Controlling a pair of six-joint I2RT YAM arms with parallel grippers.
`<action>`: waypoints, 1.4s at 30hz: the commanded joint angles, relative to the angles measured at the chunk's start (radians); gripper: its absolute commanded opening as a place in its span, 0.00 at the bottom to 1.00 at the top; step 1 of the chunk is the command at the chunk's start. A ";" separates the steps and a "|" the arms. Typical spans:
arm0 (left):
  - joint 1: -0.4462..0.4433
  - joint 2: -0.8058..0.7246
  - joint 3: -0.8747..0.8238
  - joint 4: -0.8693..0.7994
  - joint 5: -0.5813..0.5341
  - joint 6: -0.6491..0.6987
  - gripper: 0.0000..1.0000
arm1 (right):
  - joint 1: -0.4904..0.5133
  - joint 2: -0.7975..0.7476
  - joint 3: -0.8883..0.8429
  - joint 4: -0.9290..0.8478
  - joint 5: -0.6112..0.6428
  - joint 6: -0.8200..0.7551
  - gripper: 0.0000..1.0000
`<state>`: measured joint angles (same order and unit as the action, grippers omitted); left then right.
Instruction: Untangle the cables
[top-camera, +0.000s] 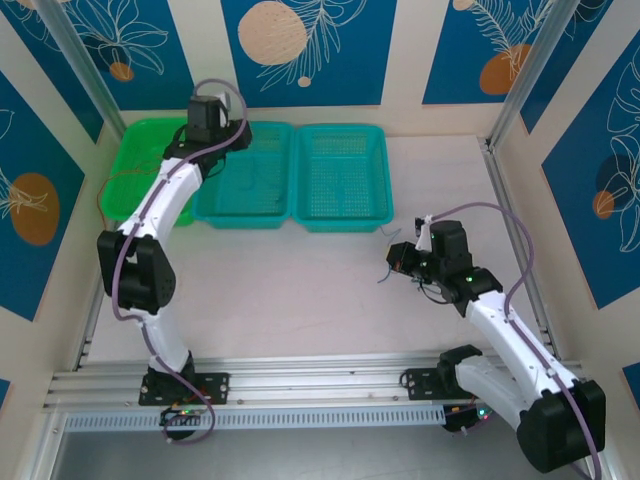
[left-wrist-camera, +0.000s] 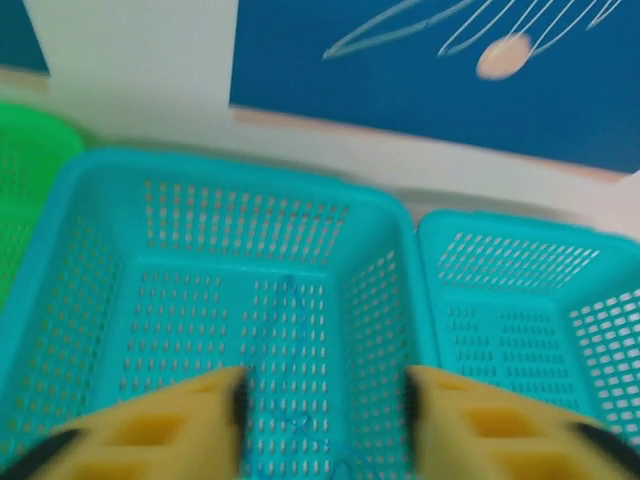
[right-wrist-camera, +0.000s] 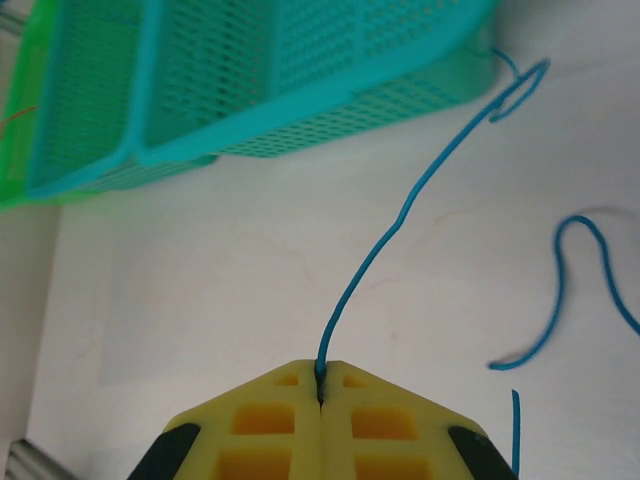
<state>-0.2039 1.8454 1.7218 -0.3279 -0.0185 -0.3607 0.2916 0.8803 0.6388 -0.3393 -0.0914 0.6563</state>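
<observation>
Three blue wires lie around the right gripper (right-wrist-camera: 320, 385). The held wire (right-wrist-camera: 390, 225) is pinched between its closed fingers and runs straight ahead over the table (right-wrist-camera: 200, 280), ending in a small loop by the corner of the right basket (right-wrist-camera: 300, 60). A second wire (right-wrist-camera: 560, 290) lies curled ahead and to the gripper's right, apart from the held one. A short piece (right-wrist-camera: 516, 430) shows just beside the right finger; I cannot tell what it belongs to.

The left gripper (left-wrist-camera: 322, 400) hangs open over the middle basket (left-wrist-camera: 230, 170), gripping nothing. A loose wire (left-wrist-camera: 290, 320), also blue, lies on the basket floor just ahead of its fingers.

This looks like the separating step, with one strand picked out of the group. The next move probably calls for opening the right gripper to let the wire go.
</observation>
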 joint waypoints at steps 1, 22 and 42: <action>0.009 -0.138 -0.093 0.071 0.015 -0.039 0.73 | 0.031 -0.016 0.075 -0.046 -0.097 -0.051 0.00; -0.308 -1.003 -0.695 -0.078 0.072 -0.131 0.80 | 0.316 0.911 0.947 0.177 -0.151 -0.197 0.00; -0.693 -0.691 -0.674 0.053 0.025 -0.160 0.79 | 0.064 0.598 0.674 0.080 -0.158 -0.172 0.63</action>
<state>-0.8085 1.0882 1.0130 -0.3519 0.0422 -0.5014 0.4191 1.6531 1.4380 -0.2817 -0.2207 0.4465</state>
